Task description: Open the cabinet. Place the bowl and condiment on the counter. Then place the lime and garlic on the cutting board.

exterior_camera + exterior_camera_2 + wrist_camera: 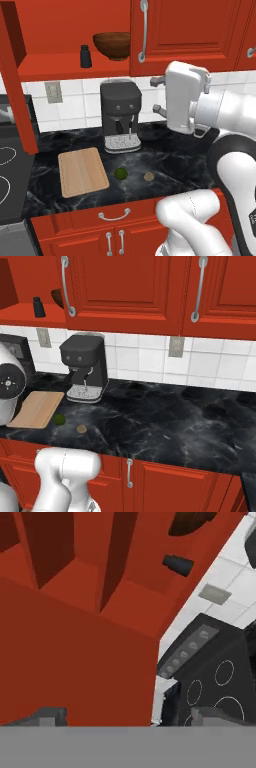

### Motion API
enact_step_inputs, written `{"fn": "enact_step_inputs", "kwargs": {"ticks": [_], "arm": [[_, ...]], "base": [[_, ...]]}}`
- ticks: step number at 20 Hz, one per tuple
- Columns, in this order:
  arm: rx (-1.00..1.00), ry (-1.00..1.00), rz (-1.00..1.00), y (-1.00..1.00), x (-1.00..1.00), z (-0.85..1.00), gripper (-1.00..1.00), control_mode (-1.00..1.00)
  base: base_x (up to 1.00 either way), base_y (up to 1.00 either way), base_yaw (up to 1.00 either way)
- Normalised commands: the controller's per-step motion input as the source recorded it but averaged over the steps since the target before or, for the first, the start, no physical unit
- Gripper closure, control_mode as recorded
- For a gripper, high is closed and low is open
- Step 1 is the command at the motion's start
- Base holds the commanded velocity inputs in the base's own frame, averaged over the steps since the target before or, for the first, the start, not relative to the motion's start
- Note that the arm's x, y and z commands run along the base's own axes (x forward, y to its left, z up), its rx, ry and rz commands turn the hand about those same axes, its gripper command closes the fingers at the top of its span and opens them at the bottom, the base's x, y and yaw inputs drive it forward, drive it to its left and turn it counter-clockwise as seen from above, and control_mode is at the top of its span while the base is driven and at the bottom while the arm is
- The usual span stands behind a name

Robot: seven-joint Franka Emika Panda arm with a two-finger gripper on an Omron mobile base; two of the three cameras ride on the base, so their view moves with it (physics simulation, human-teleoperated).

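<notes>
Red wall cabinet (pixel 75 30) with panelled doors and long silver bar handles is standing with its left door (pixel 17 85) swung open, while the right door (pixel 185 30) is staying shut. On the open shelf, the wide dark brown wooden bowl (pixel 112 45) is sitting beside the small dark grey shaker bottle of condiment (pixel 85 56), which is standing upright to its left, close but apart. Below, the black marble-patterned tabletop (pixel 165 155) is carrying a dark grey coffee machine (pixel 120 115), with the light tan wooden cutting board (pixel 82 171) lying bare in front and to the left. The small dark green lime (pixel 120 173) and the tan lumpy garlic bulb (pixel 148 176) are resting on the tabletop just right of the board, near each other. The gripper (pixel 127 714) is spread wide with nothing between its fingertips, pointing toward the open door's red panel in the hand view.
</notes>
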Motion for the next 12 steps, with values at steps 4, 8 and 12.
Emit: {"fn": "enact_step_inputs", "kwargs": {"ticks": [4,8,12], "arm": [[-0.35,-0.15,-0.19,-0.23,0.00,0.18,-1.00,-1.00],[-0.31,-0.11,-0.20,-0.26,0.00,0.18,-1.00,-1.00],[-0.27,-0.06,-0.29,-0.20,0.00,0.15,-1.00,-1.00]], "base": [[0.00,0.00,0.00],[0.00,0.00,0.00],[0.00,0.00,0.00]]}}
